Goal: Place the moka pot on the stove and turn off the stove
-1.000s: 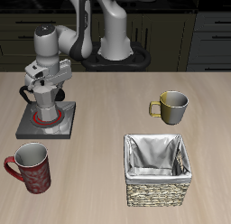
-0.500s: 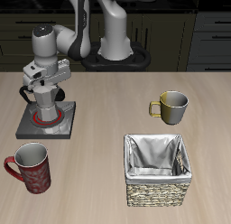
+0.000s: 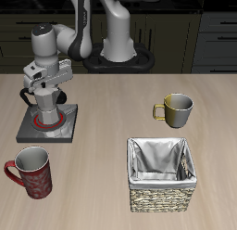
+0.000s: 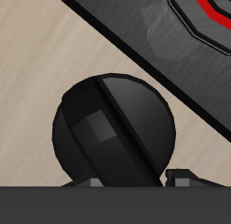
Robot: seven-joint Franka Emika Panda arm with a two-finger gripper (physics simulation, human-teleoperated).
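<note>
The silver moka pot (image 3: 49, 108) stands upright on the dark grey stove (image 3: 26, 130), in the middle of its glowing red burner ring (image 3: 39, 123). My gripper (image 3: 46, 88) is behind the pot, down at the stove's control knob, open, holding nothing. In the wrist view the stove's black control knob (image 4: 113, 128) fills the middle, close under the fingers. Behind it show the stove's plate (image 4: 144, 42) and part of the red ring (image 4: 215, 5). The stove's control knob is not clear in the exterior view.
A red mug (image 3: 32, 171) stands near the table's front edge, in front of the stove. An olive-metal mug with a yellow handle (image 3: 176, 108) stands mid-table. A wicker basket with a grey liner (image 3: 164, 173) sits in front of that mug.
My gripper has moved a little at the stove's knob, behind the moka pot. The pot has stayed in place on the burner.
</note>
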